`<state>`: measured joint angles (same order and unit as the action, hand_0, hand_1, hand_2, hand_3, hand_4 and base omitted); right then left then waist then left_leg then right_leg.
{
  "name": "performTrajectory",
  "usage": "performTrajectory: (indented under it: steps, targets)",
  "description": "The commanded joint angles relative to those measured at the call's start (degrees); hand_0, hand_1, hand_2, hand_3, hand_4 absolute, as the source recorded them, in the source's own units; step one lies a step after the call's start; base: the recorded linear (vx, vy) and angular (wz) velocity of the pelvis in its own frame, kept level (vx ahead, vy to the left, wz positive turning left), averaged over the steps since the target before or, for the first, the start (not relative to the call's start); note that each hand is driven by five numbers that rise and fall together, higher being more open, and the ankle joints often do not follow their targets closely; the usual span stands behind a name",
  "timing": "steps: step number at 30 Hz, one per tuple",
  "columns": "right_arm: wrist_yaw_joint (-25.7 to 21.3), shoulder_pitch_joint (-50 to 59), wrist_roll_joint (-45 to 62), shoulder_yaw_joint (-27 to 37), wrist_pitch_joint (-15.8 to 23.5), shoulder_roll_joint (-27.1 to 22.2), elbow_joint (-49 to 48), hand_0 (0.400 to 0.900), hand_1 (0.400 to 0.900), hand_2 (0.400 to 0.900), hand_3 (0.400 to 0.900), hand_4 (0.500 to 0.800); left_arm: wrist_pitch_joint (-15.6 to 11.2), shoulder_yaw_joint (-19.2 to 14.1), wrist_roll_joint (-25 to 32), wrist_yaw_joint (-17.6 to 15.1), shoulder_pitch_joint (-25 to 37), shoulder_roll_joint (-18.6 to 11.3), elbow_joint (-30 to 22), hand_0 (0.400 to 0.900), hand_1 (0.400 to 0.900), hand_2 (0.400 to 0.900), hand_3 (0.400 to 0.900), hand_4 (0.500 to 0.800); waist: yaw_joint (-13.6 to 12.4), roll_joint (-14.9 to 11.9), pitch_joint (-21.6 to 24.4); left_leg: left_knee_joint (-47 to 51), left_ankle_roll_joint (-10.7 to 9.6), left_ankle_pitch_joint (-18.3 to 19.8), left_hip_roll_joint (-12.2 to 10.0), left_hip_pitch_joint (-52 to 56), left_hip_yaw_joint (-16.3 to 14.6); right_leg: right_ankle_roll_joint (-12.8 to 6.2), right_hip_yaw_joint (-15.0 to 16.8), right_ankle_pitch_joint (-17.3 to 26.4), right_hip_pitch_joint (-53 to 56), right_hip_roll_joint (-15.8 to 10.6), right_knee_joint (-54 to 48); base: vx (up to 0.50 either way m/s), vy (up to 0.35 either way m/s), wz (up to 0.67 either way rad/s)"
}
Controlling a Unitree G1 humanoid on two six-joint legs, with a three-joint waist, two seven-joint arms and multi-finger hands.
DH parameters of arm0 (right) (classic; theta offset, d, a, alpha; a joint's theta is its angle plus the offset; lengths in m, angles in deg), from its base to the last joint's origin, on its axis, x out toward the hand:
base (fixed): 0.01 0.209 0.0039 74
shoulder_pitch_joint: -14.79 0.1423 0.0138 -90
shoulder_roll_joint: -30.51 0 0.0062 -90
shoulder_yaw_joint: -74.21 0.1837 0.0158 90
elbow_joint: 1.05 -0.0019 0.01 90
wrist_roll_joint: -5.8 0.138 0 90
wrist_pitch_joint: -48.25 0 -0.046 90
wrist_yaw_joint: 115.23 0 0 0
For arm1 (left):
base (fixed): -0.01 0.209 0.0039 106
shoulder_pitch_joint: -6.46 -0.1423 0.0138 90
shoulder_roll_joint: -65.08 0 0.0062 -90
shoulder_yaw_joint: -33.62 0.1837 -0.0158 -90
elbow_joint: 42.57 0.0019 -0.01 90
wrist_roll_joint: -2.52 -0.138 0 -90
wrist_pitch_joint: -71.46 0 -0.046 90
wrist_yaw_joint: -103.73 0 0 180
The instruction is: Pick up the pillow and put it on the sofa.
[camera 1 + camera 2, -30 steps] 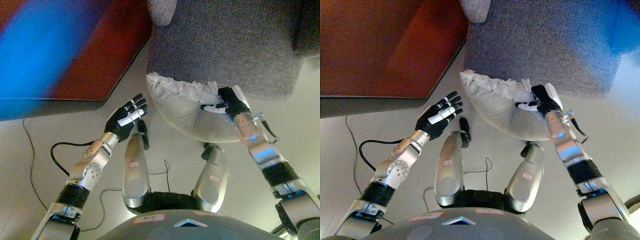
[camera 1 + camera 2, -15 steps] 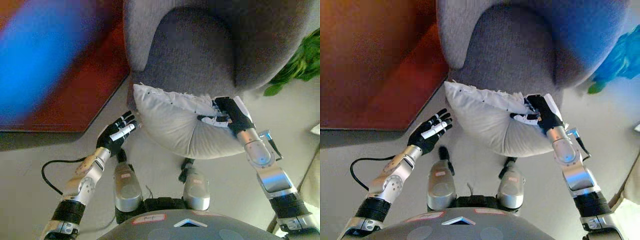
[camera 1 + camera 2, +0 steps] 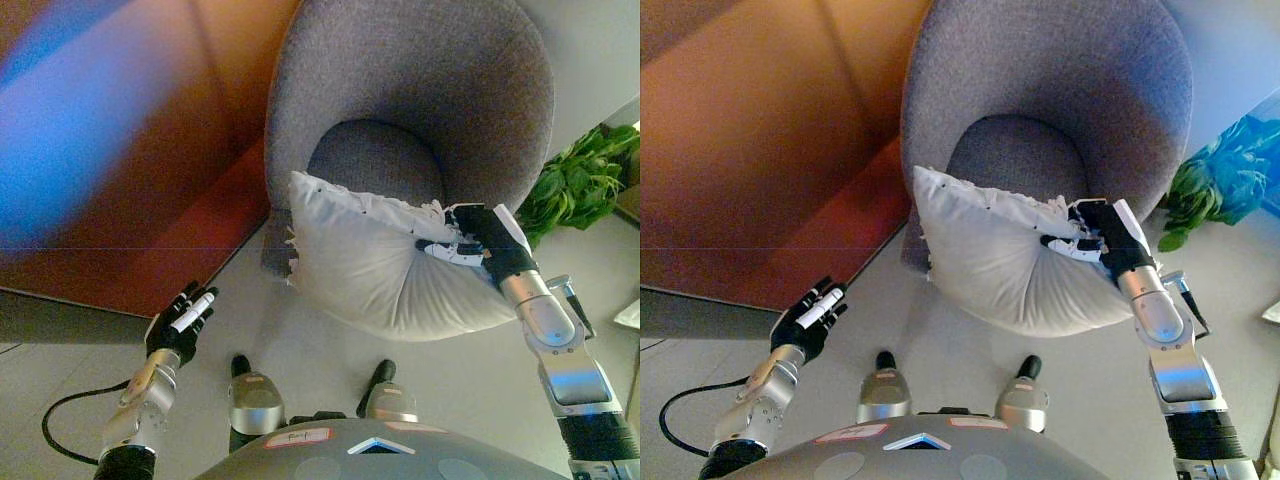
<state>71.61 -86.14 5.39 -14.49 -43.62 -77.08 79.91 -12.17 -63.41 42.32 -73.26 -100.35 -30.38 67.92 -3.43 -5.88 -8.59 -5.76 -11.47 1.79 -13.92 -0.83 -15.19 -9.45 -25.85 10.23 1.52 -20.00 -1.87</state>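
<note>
My right hand (image 3: 478,240) pinches the white pillow (image 3: 375,265) at its 3 o'clock edge, holding it off the floor before the grey armchair (image 3: 420,105) at 12. My left hand (image 3: 178,325), fingers relaxed and empty, hangs at 8 o'clock.

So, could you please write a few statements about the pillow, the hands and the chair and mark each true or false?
1. The right hand grips the pillow at its frilled edge. True.
2. The pillow lies flat on the floor. False: it is held up in front of the grey chair.
3. The left hand also holds the pillow. False: it is open and apart from the pillow, low at the left.
4. A green plant stands to the right of the chair. True.
5. The pillow already rests deep in the chair's seat. False: most of the seat is bare behind it.
</note>
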Motion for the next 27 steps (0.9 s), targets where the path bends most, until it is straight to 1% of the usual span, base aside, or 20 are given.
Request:
performTrajectory:
  steps: [1,3,4,6,7,8,9,10,11,12,13,14,15,16,17,18,19,21,26,27]
  targets:
    - [-2.37,12.26,8.10,11.21,6.46,-7.16,-4.83,0.400,0.400,0.400,0.400,0.500,-2.63,-1.10,-2.24,2.57,3.42,0.09,-0.15,0.900,0.900,0.900,0.900,0.800,-1.30,1.64,3.61,7.13,4.58,-1.72,3.31,6.82,-2.65,-5.03,-1.52,3.25,1.80,-2.03,0.35,0.07,-0.006,0.14]
    - [-2.12,14.37,8.75,10.61,5.89,-8.81,-1.65,0.400,0.400,0.400,0.400,0.500,-2.27,-0.62,-2.44,3.23,3.55,-0.27,-0.05,0.900,0.900,0.900,0.900,0.800,-1.96,1.59,3.79,7.26,4.47,-1.78,3.34,6.94,-2.35,-5.02,-2.11,3.22,2.13,-2.04,0.24,0.07,-0.009,0.15]
    - [-1.57,16.37,8.92,9.77,4.73,-10.43,2.06,0.400,0.400,0.400,0.400,0.500,-2.01,-0.04,-2.43,3.90,3.48,-0.77,-0.18,0.900,0.900,0.900,0.900,0.800,-2.73,1.48,3.93,7.26,4.37,-1.83,3.35,7.00,-2.08,-5.02,-2.69,3.23,2.44,-2.06,0.21,0.10,-0.026,0.21]
    - [-2.47,21.12,8.11,7.27,4.42,-13.21,9.31,0.400,0.400,0.400,0.400,0.500,-1.27,0.79,-2.51,5.22,3.39,-1.73,-0.87,0.900,0.900,0.900,0.900,0.800,-4.07,1.32,4.13,7.33,4.19,-2.01,3.31,7.07,-1.46,-4.97,-3.76,3.21,2.99,-2.06,0.15,0.11,-0.041,0.24]
    - [-2.09,24.68,7.03,4.86,3.15,-14.59,14.50,0.400,0.400,0.400,0.400,0.500,-1.00,1.37,-2.45,5.86,3.29,-2.45,-1.27,0.900,0.900,0.900,0.900,0.800,-4.81,1.21,4.12,7.26,4.07,-2.10,3.24,6.98,-1.07,-4.89,-4.36,3.11,3.25,-2.06,0.18,0.11,-0.061,0.27]
    - [-2.52,28.23,8.14,2.34,1.04,-16.55,19.25,0.400,0.400,0.400,0.400,0.500,-0.67,2.02,-2.46,6.51,3.21,-3.46,-1.79,0.900,0.900,0.900,0.900,0.800,-5.89,1.03,4.16,7.35,3.92,-2.29,3.13,6.86,-0.44,-4.88,-4.85,3.01,3.50,-2.03,0.18,0.12,-0.071,0.28]
    - [-3.39,30.85,8.87,0.55,-0.02,-18.18,22.72,0.400,0.400,0.400,0.400,0.500,-0.33,2.30,-2.44,6.73,3.25,-4.05,-2.24,0.900,0.900,0.900,0.900,0.800,-6.48,1.02,4.10,7.48,3.80,-2.45,3.01,6.85,-0.01,-4.86,-5.25,2.89,3.75,-1.92,0.15,0.19,-0.090,0.30]
    - [-3.91,34.92,10.30,-1.81,-1.47,-20.81,29.95,0.400,0.400,0.400,0.400,0.500,0.13,3.23,-2.25,7.15,3.36,-5.54,-2.82,0.900,0.900,0.900,0.900,0.800,-7.93,0.96,4.41,7.98,3.11,-2.04,2.57,7.26,1.46,-5.19,-5.21,1.82,4.72,-1.12,-0.25,0.19,-0.095,0.30]
    - [-4.56,39.26,10.96,-4.20,-2.94,-22.94,36.54,0.400,0.400,0.400,0.400,0.500,0.28,3.86,-1.98,7.74,3.47,-6.78,-3.14,0.900,0.900,0.900,0.900,0.800,-9.02,0.81,4.44,8.21,2.90,-2.35,2.46,7.13,2.08,-5.09,-5.78,1.43,5.21,-0.84,-0.50,0.21,-0.111,0.35]
    - [-7.07,43.70,10.50,-7.11,-4.12,-24.96,43.69,0.576,0.576,0.576,0.576,0.606,0.69,4.56,-2.02,8.67,3.64,-8.06,-3.73,0.900,0.900,0.900,0.900,0.800,-10.41,0.62,4.43,8.34,2.67,-2.68,2.39,6.86,2.88,-5.01,-6.37,1.15,5.70,-0.59,-0.79,0.12,-0.098,0.32]
    - [-7.62,48.17,10.00,-10.31,-5.37,-25.91,49.65,0.900,0.900,0.900,0.900,0.800,0.78,5.19,-2.11,9.35,3.69,-8.81,-4.23,0.900,0.900,0.900,0.900,0.800,-11.24,0.60,4.30,8.39,2.47,-2.88,2.32,6.64,3.50,-4.93,-6.69,1.06,6.00,-0.42,-1.09,0.09,-0.100,0.33]
    - [-8.67,54.33,9.36,-14.17,-7.88,-27.17,56.36,0.900,0.900,0.900,0.900,0.800,0.75,6.16,-2.04,10.50,3.69,-10.23,-4.98,0.900,0.900,0.900,0.900,0.800,-12.60,0.51,4.16,8.46,2.20,-3.14,2.14,6.18,4.35,-4.90,-7.02,0.93,6.26,-0.21,-1.36,0.05,-0.077,0.26]
    - [-9.33,57.38,9.85,-16.10,-8.58,-27.57,58.97,0.900,0.900,0.900,0.900,0.800,0.68,6.41,-1.99,10.99,3.70,-10.64,-5.25,0.900,0.900,0.900,0.900,0.800,-12.96,0.60,4.08,8.49,2.08,-3.28,2.04,5.91,4.70,-4.91,-7.18,0.89,6.36,-0.10,-1.46,0.01,-0.093,0.28]
    - [-12.96,63.68,13.27,-18.94,-11.01,-28.10,63.39,0.900,0.900,0.900,0.900,0.800,0.32,7.75,-1.71,12.20,4.26,-12.18,-5.86,0.900,0.900,0.900,0.900,0.800,-14.40,0.50,3.87,8.68,1.72,-3.86,1.72,4.93,5.67,-5.02,-7.76,0.92,6.60,0.22,-1.94,-0.02,-0.071,0.26]
    - [-16.97,67.86,15.25,-18.94,-11.75,-28.41,65.60,0.900,0.900,0.900,0.900,0.800,0.44,8.69,-0.88,13.22,4.84,-13.26,-6.67,0.900,0.900,0.900,0.900,0.800,-15.21,0.74,3.63,8.92,1.47,-4.32,1.57,4.11,6.52,-5.12,-8.34,0.86,6.75,0.41,-2.17,-0.02,-0.046,0.29]
    - [-19.01,69.82,14.64,-18.70,-11.68,-28.47,66.66,0.900,0.900,0.900,0.900,0.800,0.95,9.22,-0.60,13.71,5.18,-13.66,-7.55,0.900,0.900,0.900,0.900,0.800,-15.64,1.02,3.54,9.25,1.36,-4.53,1.55,3.79,7.09,-5.19,-8.60,0.73,6.89,0.48,-2.24,-0.01,0.006,0.24]
    - [-19.82,71.31,13.73,-19.08,-11.36,-28.57,67.53,0.900,0.900,0.900,0.900,0.800,1.18,9.70,-0.48,13.88,5.24,-13.84,-8.11,0.900,0.900,0.900,0.900,0.800,-15.90,1.18,3.51,9.57,1.33,-4.66,1.59,3.72,7.48,-5.25,-8.71,0.62,7.03,0.52,-2.27,0.00,0.048,0.22]
    - [-23.20,73.55,12.36,-20.82,-10.14,-29.27,66.90,0.900,0.900,0.900,0.900,0.800,1.81,11.41,-0.76,14.26,4.93,-13.85,-8.93,0.900,0.900,0.900,0.900,0.800,-16.36,1.57,3.56,9.88,1.30,-4.75,1.50,3.67,8.25,-5.38,-9.15,0.38,7.61,0.50,-2.28,0.01,0.066,0.16]
    - [-25.87,73.09,12.69,-22.06,-8.07,-30.50,62.84,0.900,0.900,0.900,0.900,0.800,0.86,13.10,1.07,13.91,3.92,-14.33,-8.88,0.900,0.900,0.900,0.900,0.800,-15.55,1.81,4.60,9.96,1.62,-4.38,1.40,4.75,7.92,-5.55,-9.46,0.17,8.53,-0.01,-2.26,0.01,0.086,-0.04]
    - [-26.51,72.57,12.48,-21.49,-6.73,-30.40,62.44,0.900,0.900,0.900,0.900,0.800,0.84,13.45,1.62,13.63,3.94,-14.31,-8.99,0.900,0.900,0.900,0.900,0.800,-15.34,1.92,4.89,9.93,1.78,-4.21,1.50,5.04,7.75,-5.54,-9.47,0.19,8.75,-0.18,-2.26,0.00,0.082,-0.09]
